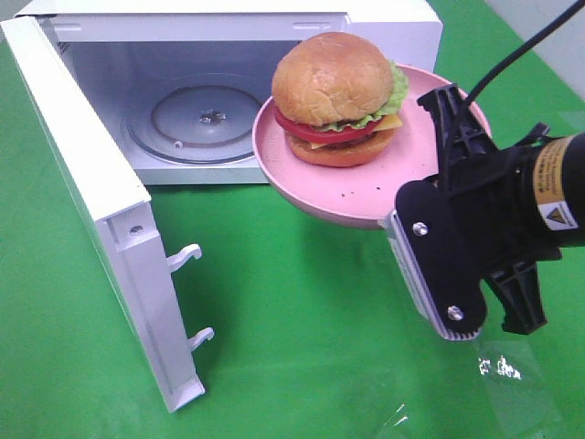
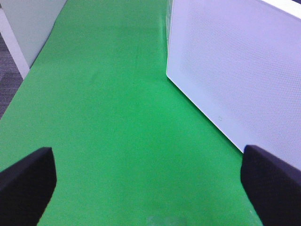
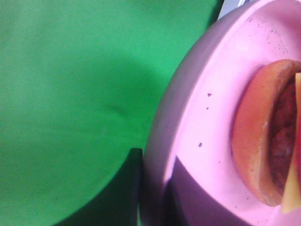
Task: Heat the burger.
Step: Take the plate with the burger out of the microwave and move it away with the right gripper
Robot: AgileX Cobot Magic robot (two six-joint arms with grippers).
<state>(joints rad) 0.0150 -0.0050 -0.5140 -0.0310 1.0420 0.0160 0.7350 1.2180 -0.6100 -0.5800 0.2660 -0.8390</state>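
Note:
The burger (image 1: pixel 334 96), with a golden bun, lettuce, tomato and cheese, sits on a pink plate (image 1: pixel 366 197). The plate hangs in the air just in front of the open microwave (image 1: pixel 384 27), at its right side. My right gripper (image 1: pixel 443 128) is shut on the plate's right rim, one black finger lying over the rim. The right wrist view shows the plate (image 3: pixel 202 117) and the burger's lower bun (image 3: pixel 256 141) close up. My left gripper (image 2: pixel 150 188) stands open over the green cloth, nothing between its fingers (image 2: pixel 23 183); it is out of the exterior high view.
The microwave door (image 1: pixel 101 210) is swung wide open to the left, its latches pointing right. The glass turntable (image 1: pixel 206 119) lies inside the cavity. Green cloth (image 1: pixel 302 347) covers the table. The door's outer face (image 2: pixel 235 70) stands close to the left gripper.

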